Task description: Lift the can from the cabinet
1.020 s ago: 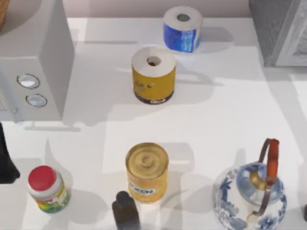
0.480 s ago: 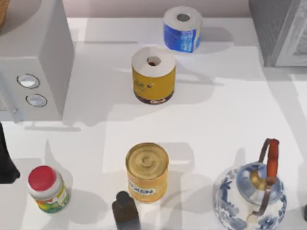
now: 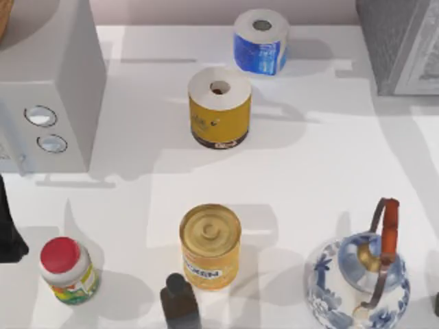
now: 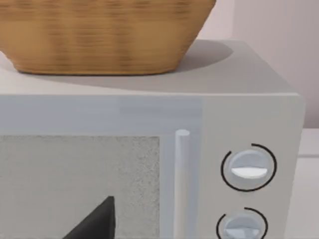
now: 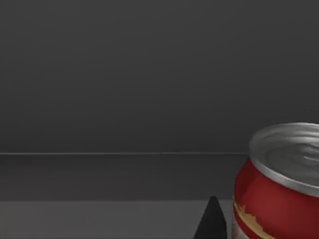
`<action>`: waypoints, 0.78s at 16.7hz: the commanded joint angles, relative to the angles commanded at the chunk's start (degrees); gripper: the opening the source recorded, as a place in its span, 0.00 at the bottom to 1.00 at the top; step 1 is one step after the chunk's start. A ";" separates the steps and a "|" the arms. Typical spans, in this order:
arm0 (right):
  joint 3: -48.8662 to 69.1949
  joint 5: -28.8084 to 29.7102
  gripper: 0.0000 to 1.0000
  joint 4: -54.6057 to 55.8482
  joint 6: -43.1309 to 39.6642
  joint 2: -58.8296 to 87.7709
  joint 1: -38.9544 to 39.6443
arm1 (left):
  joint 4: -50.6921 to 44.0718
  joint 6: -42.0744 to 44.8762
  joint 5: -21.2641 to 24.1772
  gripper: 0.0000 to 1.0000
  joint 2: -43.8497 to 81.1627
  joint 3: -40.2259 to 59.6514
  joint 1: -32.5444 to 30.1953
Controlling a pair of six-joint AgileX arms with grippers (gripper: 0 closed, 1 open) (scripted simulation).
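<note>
1. Showing at the near edge of the right wrist view, a dark fingertip (image 5: 213,221) of the right gripper sits just beside the can (image 5: 279,184); whether that gripper is open or closed cannot be told.
2. The can stands upright, its long axis vertical, silver ridged top facing up and red side wall below it, on a grey floor in front of a dark grey back wall.
3. In the left wrist view a dark finger (image 4: 94,224) of the left gripper shows against the speckled door of the white box (image 4: 209,164); whether the left gripper is open or closed cannot be told.
4. That box has a vertical door handle (image 4: 182,179) and two round knobs to its right, and a woven basket (image 4: 104,35) rests on its top.
5. From above, the left arm (image 3: 8,226) is at the left edge of the table (image 3: 322,178), near the jar (image 3: 67,271) with the red lid.
6. The cabinet (image 3: 401,44) stands at the far right corner.
7. Also on the table: a yellow tin (image 3: 210,247) near the middle front, a dark bottle (image 3: 180,301) just in front of it, a blue and white teapot (image 3: 357,277) at the near right, a yellow paper roll (image 3: 219,110) and a blue paper roll (image 3: 260,41) farther back.
</note>
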 joint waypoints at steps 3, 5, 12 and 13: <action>1.04 2.97 0.00 -9.72 -0.04 -7.71 3.29 | 0.00 0.00 0.00 1.00 0.00 0.00 0.00; 1.69 4.88 0.00 -15.40 -0.07 -12.81 5.35 | 0.00 0.00 0.00 1.00 0.00 0.00 0.00; 2.12 6.55 0.00 -19.40 -0.01 -16.77 7.03 | 0.00 0.00 0.00 1.00 0.00 0.00 0.00; 2.11 6.54 0.00 -19.39 -0.01 -16.78 7.03 | 0.00 0.00 0.00 1.00 0.00 0.00 0.00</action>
